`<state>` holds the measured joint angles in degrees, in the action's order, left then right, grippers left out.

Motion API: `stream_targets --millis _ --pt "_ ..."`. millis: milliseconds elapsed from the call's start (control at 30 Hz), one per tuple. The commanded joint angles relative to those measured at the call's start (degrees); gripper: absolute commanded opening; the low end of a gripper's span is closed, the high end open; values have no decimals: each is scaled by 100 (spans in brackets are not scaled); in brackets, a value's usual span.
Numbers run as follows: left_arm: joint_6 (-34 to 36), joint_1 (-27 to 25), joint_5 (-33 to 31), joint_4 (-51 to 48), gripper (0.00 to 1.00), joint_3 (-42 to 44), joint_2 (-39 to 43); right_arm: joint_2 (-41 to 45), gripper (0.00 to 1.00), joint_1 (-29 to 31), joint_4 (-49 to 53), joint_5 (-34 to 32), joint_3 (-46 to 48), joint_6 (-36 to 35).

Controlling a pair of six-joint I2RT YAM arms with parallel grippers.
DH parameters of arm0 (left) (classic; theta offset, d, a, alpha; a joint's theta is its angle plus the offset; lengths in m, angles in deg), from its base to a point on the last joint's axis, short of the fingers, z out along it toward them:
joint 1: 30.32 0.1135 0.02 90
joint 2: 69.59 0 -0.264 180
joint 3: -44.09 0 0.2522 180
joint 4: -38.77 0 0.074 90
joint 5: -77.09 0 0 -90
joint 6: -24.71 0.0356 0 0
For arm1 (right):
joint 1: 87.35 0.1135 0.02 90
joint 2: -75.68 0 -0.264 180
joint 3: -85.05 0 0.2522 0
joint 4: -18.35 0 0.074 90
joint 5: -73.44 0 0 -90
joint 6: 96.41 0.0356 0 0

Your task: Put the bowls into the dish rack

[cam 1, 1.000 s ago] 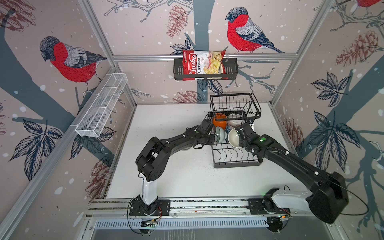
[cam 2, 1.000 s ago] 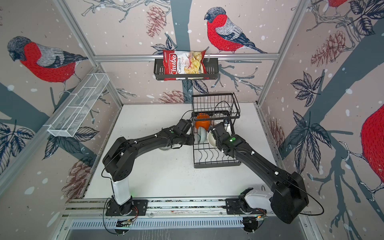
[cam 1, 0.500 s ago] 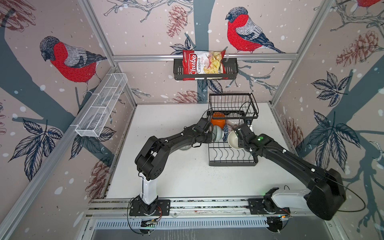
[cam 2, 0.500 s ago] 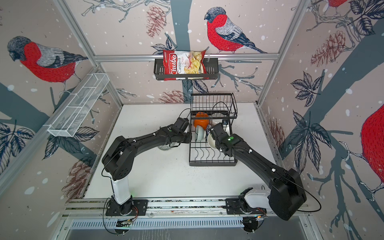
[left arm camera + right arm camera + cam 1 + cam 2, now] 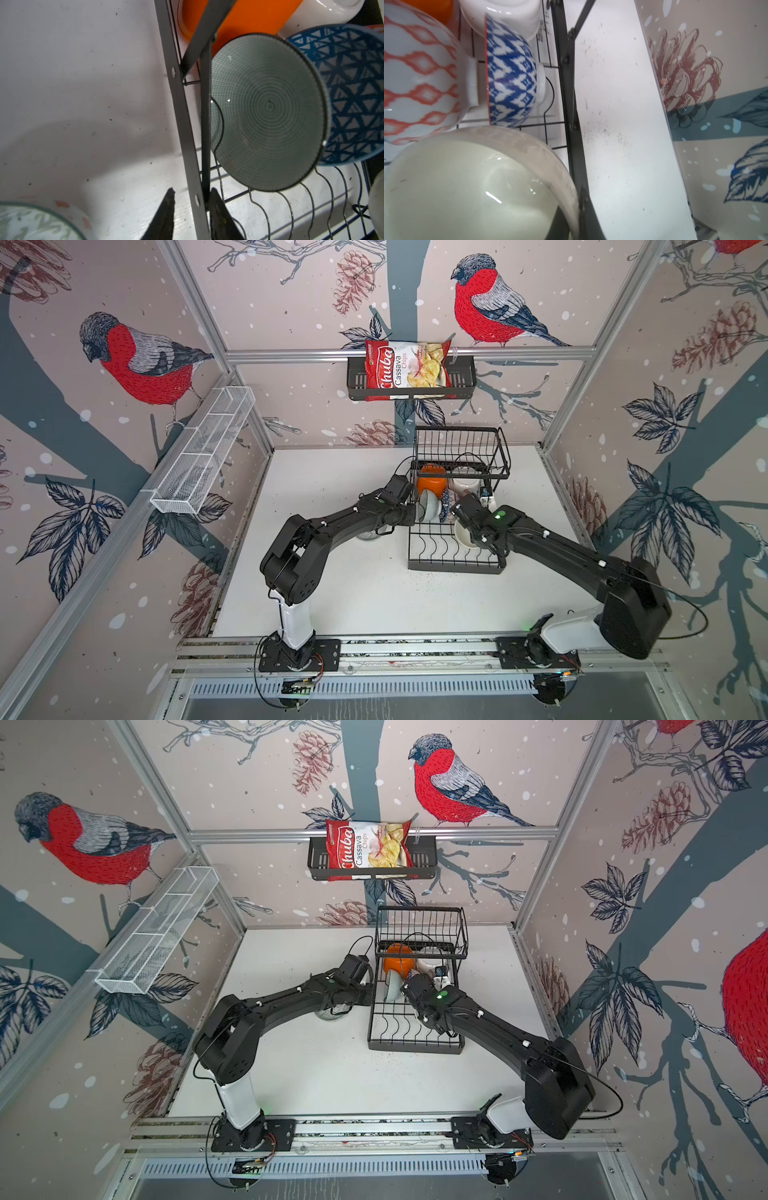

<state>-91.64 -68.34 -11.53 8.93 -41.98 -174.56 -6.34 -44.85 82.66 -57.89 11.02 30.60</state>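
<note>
Dish rack (image 5: 455, 570), black wire, wavy dividers; inside on edge, pale teal bowl (image 5: 268, 112), finely ringed, beside blue patterned bowl (image 5: 353, 93); left gripper (image 5: 192, 191) narrowly parted astride rack rail (image 5: 182, 128); right gripper (image 5: 580, 207) pinching glossy cream bowl (image 5: 467, 187) rim, grip shown only by right wrist.

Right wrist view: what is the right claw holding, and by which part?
The right claw is shut on the cream bowl, pinching its rim on the side nearest the dish rack frame bar.
</note>
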Motion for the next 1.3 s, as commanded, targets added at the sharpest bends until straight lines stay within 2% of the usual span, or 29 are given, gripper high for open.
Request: stream_targets --millis 0,267,400,600,800,1267 --pt "154 5 109 120 35 72 142 -148 0 121 568 -550 -81 676" --pt "247 5 414 387 49 147 423 -761 0 433 1896 -1396 -382 2098" --pt "263 5 490 447 54 159 464 -1103 0 511 2352 -1672 -557 2482" --pt "289 44 446 580 57 332 650 -1522 0 669 2476 -1844 -652 2632" --pt "244 328 678 879 59 708 1080 -1600 0 676 2301 -1853 -549 2459" --pt "275 804 436 815 61 1064 1687 -2051 0 709 2512 -2191 -560 2286"
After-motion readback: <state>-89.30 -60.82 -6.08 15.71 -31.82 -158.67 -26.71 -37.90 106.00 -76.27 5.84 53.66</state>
